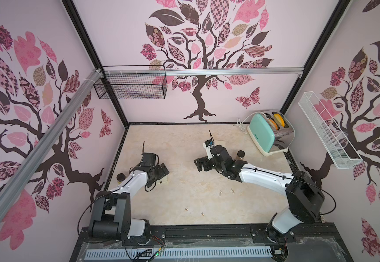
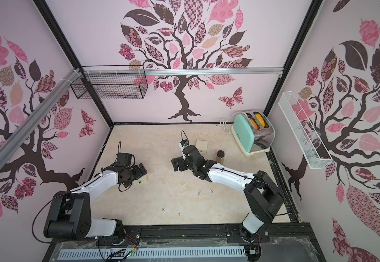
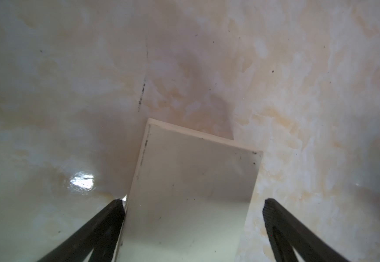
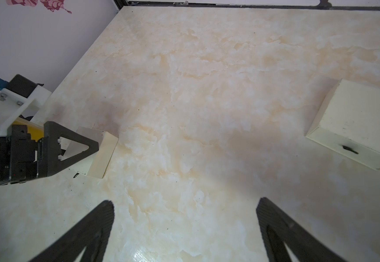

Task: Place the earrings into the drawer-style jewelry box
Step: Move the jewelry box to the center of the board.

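Observation:
Four tiny earrings lie on the marbled table near its front: two silvery (image 1: 220, 193) (image 1: 232, 191) and two golden (image 1: 186, 209) (image 1: 202, 213), seen in both top views. The cream jewelry box (image 2: 201, 147) stands behind my right wrist, its drawer front with a dark handle (image 4: 350, 150) shut. My right gripper (image 4: 184, 204) hangs open over bare table, left of that box. My left gripper (image 3: 193, 204) is open and straddles a second cream box (image 3: 191, 181); one finger touches its side, the other stands apart.
A brown-filled jar (image 1: 240, 155) stands beside the right arm and another (image 1: 121, 177) by the left arm at the table's left edge. A mint toaster (image 1: 270, 133) fills the back right corner. Wire baskets hang on the back wall (image 1: 130, 85) and the right wall (image 1: 327, 131).

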You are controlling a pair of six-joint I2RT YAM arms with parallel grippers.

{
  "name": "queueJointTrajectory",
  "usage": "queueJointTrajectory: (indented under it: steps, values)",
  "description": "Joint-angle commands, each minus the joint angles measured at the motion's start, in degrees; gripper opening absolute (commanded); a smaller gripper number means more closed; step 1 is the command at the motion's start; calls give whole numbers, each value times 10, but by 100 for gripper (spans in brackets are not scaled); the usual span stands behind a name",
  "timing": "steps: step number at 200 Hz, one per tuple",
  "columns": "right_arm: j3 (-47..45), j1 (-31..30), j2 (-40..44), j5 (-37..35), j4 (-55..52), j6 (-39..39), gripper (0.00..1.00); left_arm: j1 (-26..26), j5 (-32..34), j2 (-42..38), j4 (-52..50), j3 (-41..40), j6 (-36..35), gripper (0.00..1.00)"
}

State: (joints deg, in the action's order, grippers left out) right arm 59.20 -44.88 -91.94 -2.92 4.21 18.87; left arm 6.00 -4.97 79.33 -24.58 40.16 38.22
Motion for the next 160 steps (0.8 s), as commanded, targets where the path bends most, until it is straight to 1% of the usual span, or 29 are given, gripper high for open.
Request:
queueJointTrajectory:
  steps: [1,40,68,80,94,105,116,125,139,160]
  values:
    - [12,1,-12,5,3,-6,100,16,-17,2,32,2,13,98]
    - [4,1,-18,9,8,-2,100,82,0,24,36,25,12,98]
    - [-4,2,-18,16,11,0,100,98,-3,34,23,40,-3,98]
    - [-7,2,-17,23,11,-3,100,97,3,15,-1,48,-22,98]
    - [-10,2,-16,33,11,-4,100,94,28,-21,-20,54,-54,98]
    - [-14,2,-17,47,16,1,100,82,41,-42,-21,60,-81,98]
    - [-19,2,-19,61,25,8,100,63,38,-43,-11,70,-98,98]
    - [-19,2,-22,73,29,12,100,45,33,-28,-5,83,-106,98]
    - [-14,1,-28,79,29,15,100,26,32,16,3,111,-125,98]
    - [-10,1,-29,81,25,13,100,20,27,87,-9,166,-158,98]
